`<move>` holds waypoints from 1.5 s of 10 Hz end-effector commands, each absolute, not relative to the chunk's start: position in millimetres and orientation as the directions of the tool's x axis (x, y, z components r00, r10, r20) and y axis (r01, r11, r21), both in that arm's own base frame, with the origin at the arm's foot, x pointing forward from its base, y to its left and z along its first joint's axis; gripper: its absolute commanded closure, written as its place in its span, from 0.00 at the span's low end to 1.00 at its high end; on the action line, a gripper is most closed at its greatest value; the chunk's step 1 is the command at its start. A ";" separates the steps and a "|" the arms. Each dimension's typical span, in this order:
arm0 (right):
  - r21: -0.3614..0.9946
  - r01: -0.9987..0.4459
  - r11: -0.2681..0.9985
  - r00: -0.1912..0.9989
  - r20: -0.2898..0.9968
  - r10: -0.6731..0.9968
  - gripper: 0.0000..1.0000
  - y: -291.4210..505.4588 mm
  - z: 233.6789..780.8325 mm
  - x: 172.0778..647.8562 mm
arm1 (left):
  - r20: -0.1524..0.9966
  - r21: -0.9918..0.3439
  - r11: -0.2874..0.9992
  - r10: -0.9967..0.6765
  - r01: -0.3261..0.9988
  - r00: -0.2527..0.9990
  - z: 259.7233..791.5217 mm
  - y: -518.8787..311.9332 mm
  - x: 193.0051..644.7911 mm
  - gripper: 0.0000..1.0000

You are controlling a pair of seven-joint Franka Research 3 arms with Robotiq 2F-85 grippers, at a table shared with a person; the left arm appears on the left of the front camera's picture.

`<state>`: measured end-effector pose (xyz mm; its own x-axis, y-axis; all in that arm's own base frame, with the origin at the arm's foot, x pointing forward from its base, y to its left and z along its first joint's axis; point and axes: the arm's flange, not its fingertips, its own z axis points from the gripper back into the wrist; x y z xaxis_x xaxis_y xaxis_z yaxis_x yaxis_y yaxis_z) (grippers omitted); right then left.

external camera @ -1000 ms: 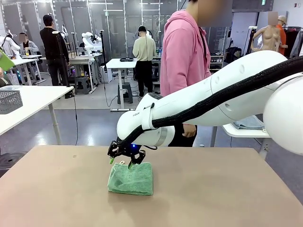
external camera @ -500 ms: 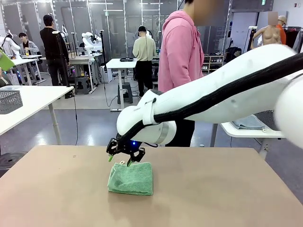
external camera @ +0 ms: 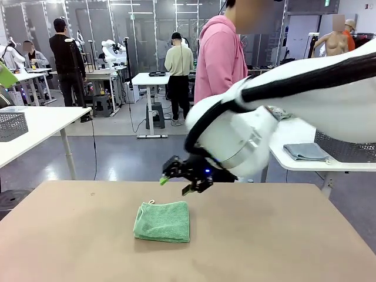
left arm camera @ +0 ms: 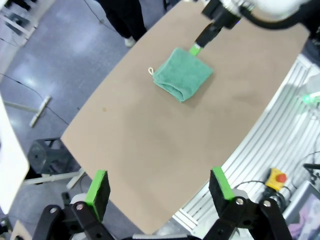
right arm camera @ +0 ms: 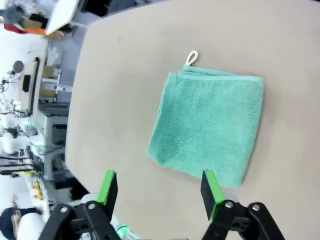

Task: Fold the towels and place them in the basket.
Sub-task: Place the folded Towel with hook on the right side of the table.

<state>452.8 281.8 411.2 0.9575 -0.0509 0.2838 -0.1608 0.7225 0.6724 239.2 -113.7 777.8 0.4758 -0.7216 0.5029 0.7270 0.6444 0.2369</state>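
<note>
Plainly, the folded towel (external camera: 163,221) lies flat below the right jaws (spread apart, empty).

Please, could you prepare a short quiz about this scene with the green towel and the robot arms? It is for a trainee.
1. True or false: the right gripper is shut on the green towel.
2. How does the towel lie? A) folded, flat on the table; B) hanging from a gripper; C) draped over the table's edge.
3. Fill in: in the front view, the towel's cord loop sits at its far ____ corner.

Key
1. False: its jaws are open and clear of the towel.
2. A.
3. Left.
</note>
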 end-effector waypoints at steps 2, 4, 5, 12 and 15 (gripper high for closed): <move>0.782 -0.204 0.589 0.951 0.300 -0.069 0.16 229.0 348.8 433.6 | 0.499 0.249 0.651 -0.721 0.717 0.481 777.3 -112.5 237.9 0.00; 0.791 -0.178 0.585 0.958 0.276 -0.082 0.16 217.2 321.8 442.6 | 0.499 0.249 0.651 -0.721 0.717 0.481 777.3 -112.5 237.9 0.00; 0.796 -0.163 0.582 0.960 0.263 -0.092 0.16 216.7 306.2 448.3 | 0.499 0.249 0.651 -0.721 0.717 0.481 777.3 -112.5 237.9 0.00; 0.810 -0.067 0.583 0.972 0.185 -0.145 0.16 242.1 263.1 490.6 | 0.499 0.249 0.651 -0.721 0.717 0.481 777.3 -112.5 237.9 0.00; 0.809 -0.040 0.587 0.977 0.156 -0.148 0.16 260.1 255.2 500.9 | 0.499 0.249 0.651 -0.721 0.717 0.481 777.3 -112.5 237.9 0.00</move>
<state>493.4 250.1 258.6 0.9785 -0.1107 0.1742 -0.0784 0.5815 0.8098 239.1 -113.7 777.9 0.4756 -0.7217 0.5030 0.7272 0.6443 0.2369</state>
